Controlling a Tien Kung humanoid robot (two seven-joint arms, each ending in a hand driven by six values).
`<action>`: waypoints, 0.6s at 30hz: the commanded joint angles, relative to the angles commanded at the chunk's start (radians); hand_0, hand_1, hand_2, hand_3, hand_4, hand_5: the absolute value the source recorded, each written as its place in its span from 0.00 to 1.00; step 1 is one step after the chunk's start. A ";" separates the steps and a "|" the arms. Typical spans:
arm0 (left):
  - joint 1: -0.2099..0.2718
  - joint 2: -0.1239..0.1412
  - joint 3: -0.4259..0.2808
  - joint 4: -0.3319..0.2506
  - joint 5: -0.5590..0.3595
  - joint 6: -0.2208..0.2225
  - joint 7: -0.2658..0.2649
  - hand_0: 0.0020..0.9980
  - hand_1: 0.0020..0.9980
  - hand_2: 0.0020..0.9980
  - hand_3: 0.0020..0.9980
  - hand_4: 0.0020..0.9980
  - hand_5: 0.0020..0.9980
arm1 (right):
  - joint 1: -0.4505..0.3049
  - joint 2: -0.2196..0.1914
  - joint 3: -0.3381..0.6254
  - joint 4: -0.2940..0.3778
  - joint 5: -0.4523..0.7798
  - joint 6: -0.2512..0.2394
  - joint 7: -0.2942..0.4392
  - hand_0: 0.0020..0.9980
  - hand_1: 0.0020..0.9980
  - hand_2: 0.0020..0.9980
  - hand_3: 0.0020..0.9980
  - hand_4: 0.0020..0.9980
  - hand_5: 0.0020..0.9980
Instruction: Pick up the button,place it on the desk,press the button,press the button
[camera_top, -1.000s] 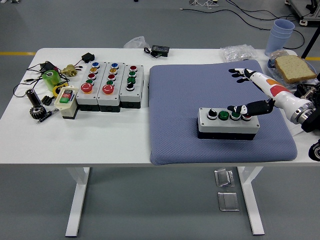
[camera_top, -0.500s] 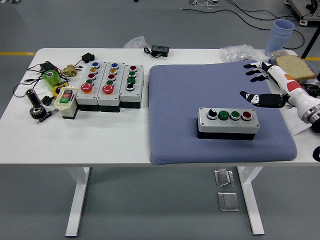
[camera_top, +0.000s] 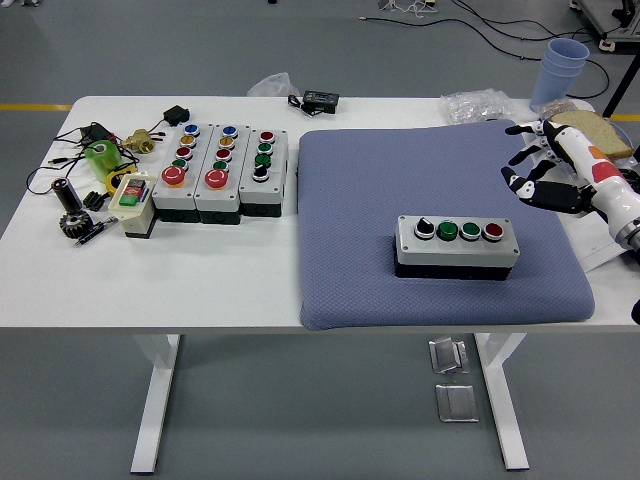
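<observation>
1. Since the earlier frames the right hand (camera_top: 545, 170) has lifted off the button box (camera_top: 457, 246) and pulled back toward the right edge of the frame; nothing else on the counter (camera_top: 200, 280) has shifted.
2. Nearest the bottom of the frame, the button box lies on the blue-grey mat (camera_top: 430, 225), in the mat's lower middle, toward the right half of the picture.
3. Its long axis runs left to right across the frame, and its face points up. Along the top sit a black selector knob at the left, two green buttons, and a red button at the right.
4. Nothing stands on the mat around the box, and the hand is well apart from it, up and to the right.
5. That hand hovers over the mat's upper right corner with its fingers spread and loose, holding nothing.
6. At centre left of the frame, three more control boxes (camera_top: 222, 172) stand side by side, just beside the mat's left edge.
7. Farther left lie a small box with a green part (camera_top: 131, 197), a green roll (camera_top: 100, 157), a dark gear (camera_top: 74, 224) and tangled wires.
8. Toward the upper right are a slice of bread (camera_top: 592, 135), a clear plastic bag (camera_top: 478, 104) and stacked blue cups (camera_top: 563, 65).
9. A black adapter (camera_top: 321, 100) lies at the far edge, top centre.
</observation>
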 joint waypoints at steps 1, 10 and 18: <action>-0.001 0.000 0.000 0.000 0.001 0.000 0.000 0.53 0.42 0.42 0.43 0.25 0.51 | -0.004 -0.005 0.003 0.006 -0.005 0.002 -0.005 0.35 0.25 0.45 0.76 0.65 0.17; -0.006 0.000 0.002 0.000 0.007 -0.002 0.000 0.53 0.42 0.42 0.43 0.25 0.51 | -0.041 -0.041 0.052 0.059 -0.011 -0.003 -0.034 0.24 0.10 0.35 0.74 0.65 0.18; -0.008 0.000 0.005 0.000 0.006 -0.003 -0.001 0.53 0.42 0.42 0.43 0.25 0.50 | -0.085 -0.063 0.084 0.065 0.005 0.031 -0.032 0.20 0.01 0.29 0.74 0.63 0.19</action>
